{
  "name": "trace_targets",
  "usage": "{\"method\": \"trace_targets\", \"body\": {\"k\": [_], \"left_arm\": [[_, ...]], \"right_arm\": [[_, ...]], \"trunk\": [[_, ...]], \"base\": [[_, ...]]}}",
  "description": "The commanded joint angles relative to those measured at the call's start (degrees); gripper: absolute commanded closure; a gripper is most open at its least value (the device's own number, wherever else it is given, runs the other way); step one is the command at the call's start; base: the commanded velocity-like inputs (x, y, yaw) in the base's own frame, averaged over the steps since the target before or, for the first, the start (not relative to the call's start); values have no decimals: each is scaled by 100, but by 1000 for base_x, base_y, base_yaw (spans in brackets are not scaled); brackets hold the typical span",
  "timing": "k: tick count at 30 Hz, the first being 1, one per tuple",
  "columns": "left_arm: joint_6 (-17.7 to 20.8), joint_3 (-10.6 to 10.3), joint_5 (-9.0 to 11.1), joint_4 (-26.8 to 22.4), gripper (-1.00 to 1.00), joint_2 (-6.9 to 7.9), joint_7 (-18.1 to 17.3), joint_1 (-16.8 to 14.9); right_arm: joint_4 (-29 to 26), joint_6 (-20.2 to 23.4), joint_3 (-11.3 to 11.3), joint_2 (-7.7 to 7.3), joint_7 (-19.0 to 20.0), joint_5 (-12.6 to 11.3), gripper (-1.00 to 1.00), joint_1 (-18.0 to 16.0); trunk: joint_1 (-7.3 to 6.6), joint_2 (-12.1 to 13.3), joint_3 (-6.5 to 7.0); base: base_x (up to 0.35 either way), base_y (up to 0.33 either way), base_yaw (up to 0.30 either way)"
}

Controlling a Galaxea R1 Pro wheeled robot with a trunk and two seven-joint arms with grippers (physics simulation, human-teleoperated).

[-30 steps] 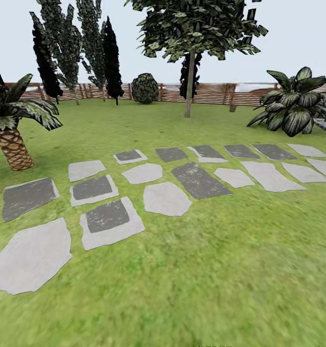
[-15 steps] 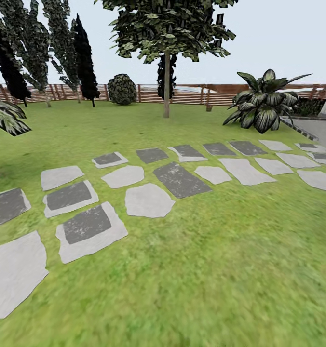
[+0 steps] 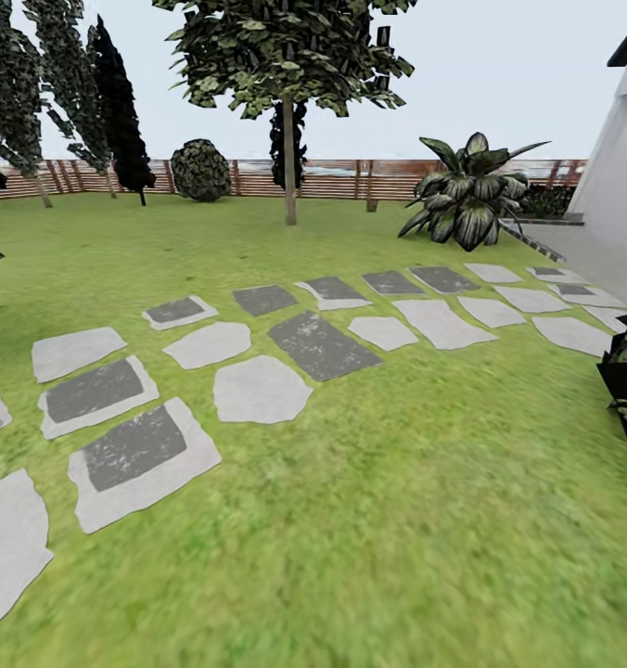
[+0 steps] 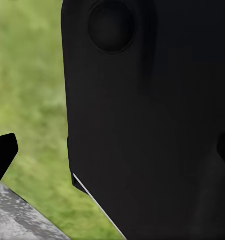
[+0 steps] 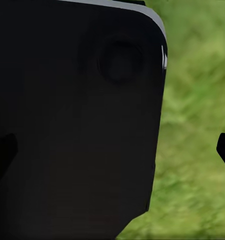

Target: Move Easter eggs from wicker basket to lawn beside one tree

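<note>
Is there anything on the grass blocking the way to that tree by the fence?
Nothing solid visible: only flat stepping stones cross the lawn before the tree. A big leafy plant stands off to its right, clear of the path.

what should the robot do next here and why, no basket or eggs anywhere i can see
Probably keep turning the base and head to search. The head view shows lawn, stepping stones, the fence and a thin-trunked tree, but no wicker basket. A white wall is at the right edge, so more of the garden is likely unseen.
</note>
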Motion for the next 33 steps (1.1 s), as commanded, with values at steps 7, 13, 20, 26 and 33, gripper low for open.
{"method": "trace_targets", "body": {"k": [7, 13, 20, 26, 33], "left_arm": [[-10, 2, 8, 0, -100, 0, 2, -1], [-10, 1, 8, 0, -100, 0, 2, -1], [-10, 0, 8, -3, -100, 0, 2, -1], [-10, -1, 8, -5, -100, 0, 2, -1], [-10, 0, 8, -4, -100, 0, 2, -1]], "right_arm": [[1, -32, 51, 8, -23, 75, -100, -3], [-3, -33, 49, 5, 1, 69, -100, -3], [-4, -33, 49, 5, 3, 69, -100, -3], [0, -37, 48, 5, 3, 69, -100, -3], [-1, -36, 48, 6, 3, 75, -100, -3]], "trunk": [[1, -2, -5], [1, -2, -18], [1, -2, -8], [1, -2, 31], [1, -2, 80]], "base": [[82, 0, -3], [82, 0, -197], [58, 0, -237], [2, 0, -169], [0, 0, -167]]}}
